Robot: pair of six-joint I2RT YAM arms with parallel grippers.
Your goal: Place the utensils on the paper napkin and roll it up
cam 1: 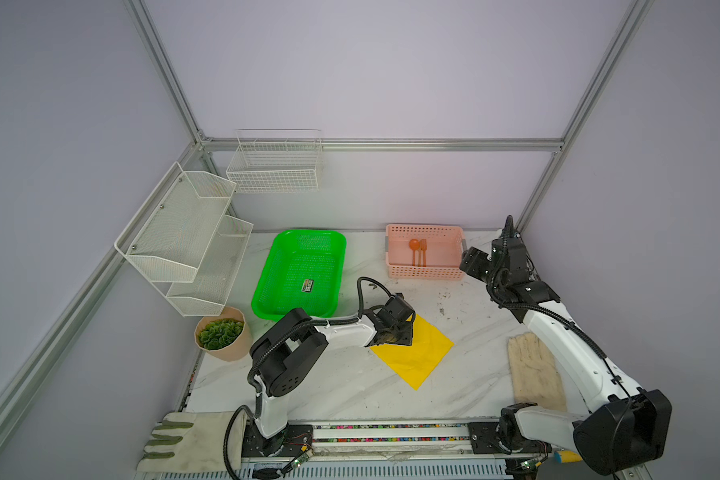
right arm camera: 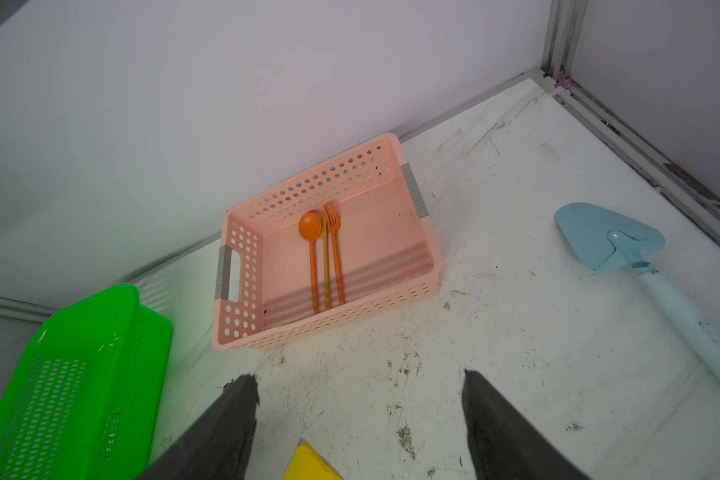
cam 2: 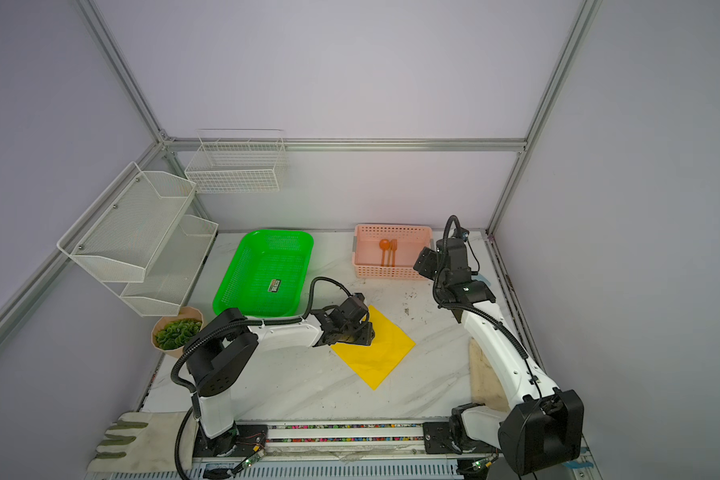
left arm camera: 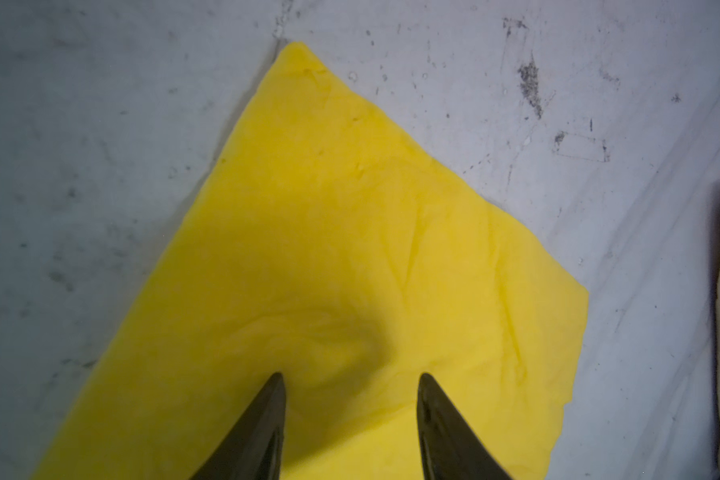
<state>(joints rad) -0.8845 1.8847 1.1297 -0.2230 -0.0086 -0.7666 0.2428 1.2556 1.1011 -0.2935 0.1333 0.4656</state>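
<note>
paper napkin [left arm camera: 350, 232]: matt, softly creased paper is seen | spoon [right arm camera: 311, 226], fork [right arm camera: 334, 249]: smooth plastic | pink basket [right arm camera: 246, 291]: perforated plastic | green basket [cam 1: 267, 274]: glossy plastic is noted | tabletop [right arm camera: 516, 332]: marbled, scuffed

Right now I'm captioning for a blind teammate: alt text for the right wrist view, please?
A pink perforated plastic basket holds an orange plastic spoon and matching fork side by side. Nearer the camera two dark fingers stand open; a green plastic basket and a light-blue toy trowel flank the basket.
</note>
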